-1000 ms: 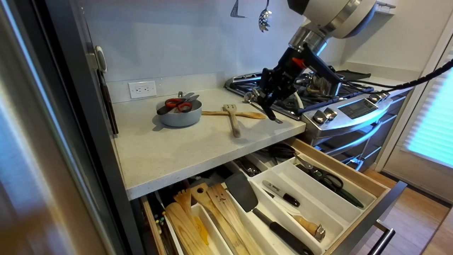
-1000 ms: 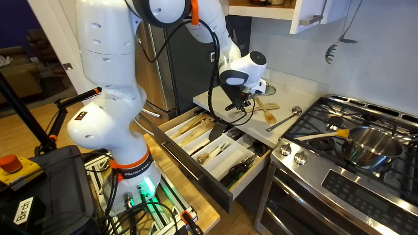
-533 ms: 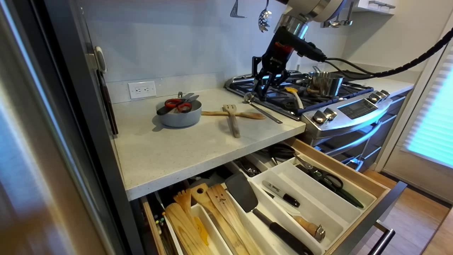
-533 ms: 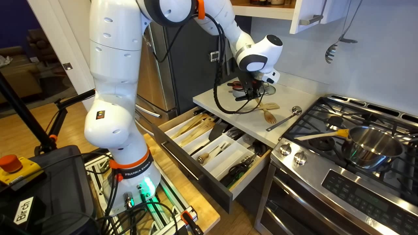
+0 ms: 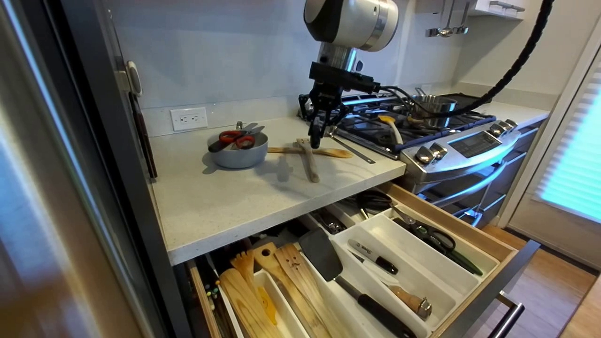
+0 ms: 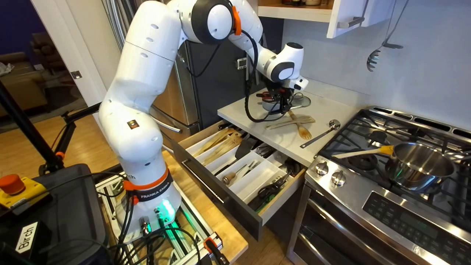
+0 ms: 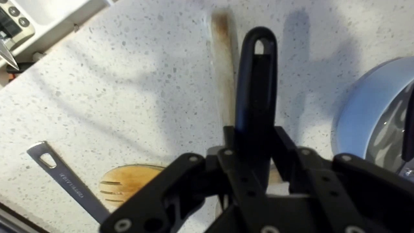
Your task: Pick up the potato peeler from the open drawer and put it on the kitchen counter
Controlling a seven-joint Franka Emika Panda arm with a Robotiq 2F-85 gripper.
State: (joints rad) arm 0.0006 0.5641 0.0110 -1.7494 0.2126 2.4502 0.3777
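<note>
Gripper (image 7: pixel 253 137), in the wrist view: clamped on the potato peeler (image 7: pixel 257 77), mid-frame over the kitchen counter (image 7: pixel 129 97); black handle, rounded, slotted hole, head hidden.
Counter surface: pale stone, speckled grey.
Metal handle (image 7: pixel 70 183): lower left, flat, pierced; stamped lettering, too blurred to read.
Bowl (image 7: pixel 355 123): right edge, smooth, blue-grey.
Marker (image 5: pixel 372 255), in an exterior view: right of lower centre, grey, black-capped, script too small to read; inside the open drawer (image 5: pixel 455 225), pale wood, white compartments.
Base band (image 6: pixel 156 190), in an exterior view: lower left, black, reads FRANKA EMIKA.
Tag (image 6: pixel 28 237): bottom left, white, reads Birch.
</note>
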